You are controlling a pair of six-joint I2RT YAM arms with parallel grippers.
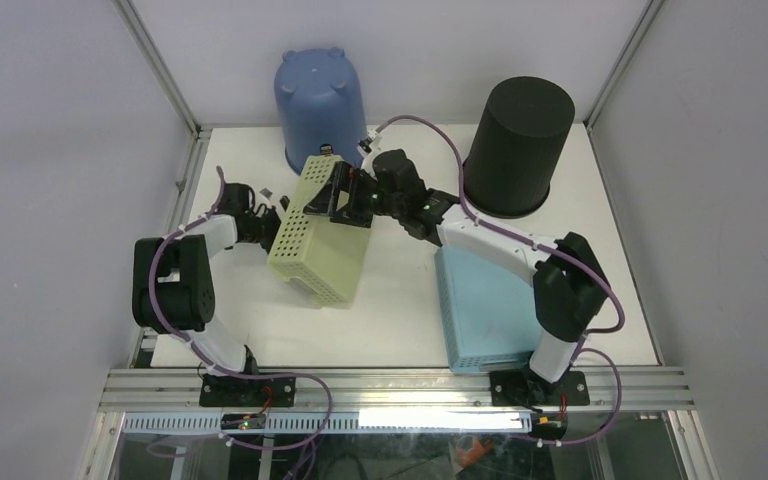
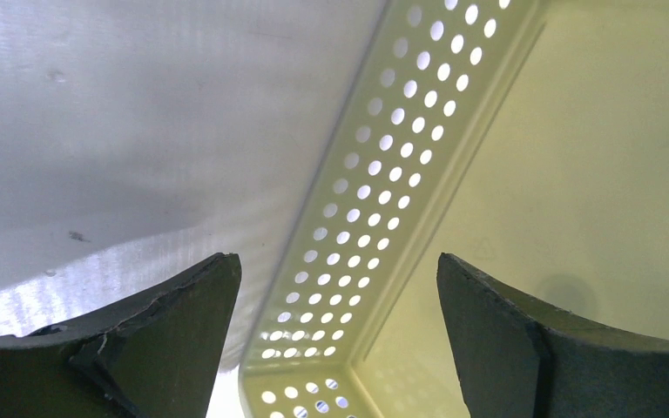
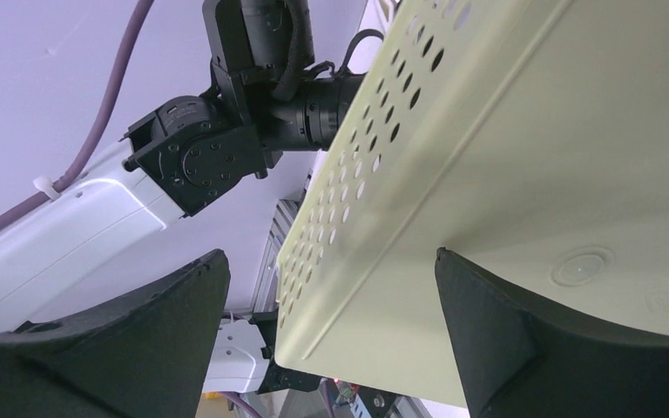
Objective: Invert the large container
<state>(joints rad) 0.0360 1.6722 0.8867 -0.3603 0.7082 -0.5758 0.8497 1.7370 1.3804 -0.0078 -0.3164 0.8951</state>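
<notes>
Mid-table, the pale yellow basket [image 1: 322, 238] is being propped on edge. Its walls are being straddled, not pinched, by the spread left gripper [image 1: 272, 214] and the spread right gripper [image 1: 338, 203]. Unclamped, it risks being dropped back upright or knocked against the blue bucket [image 1: 322, 105] behind.

Container [image 1: 325, 240] centre, bucket [image 1: 322, 105] behind, tray [image 1: 480, 320] right.
</notes>
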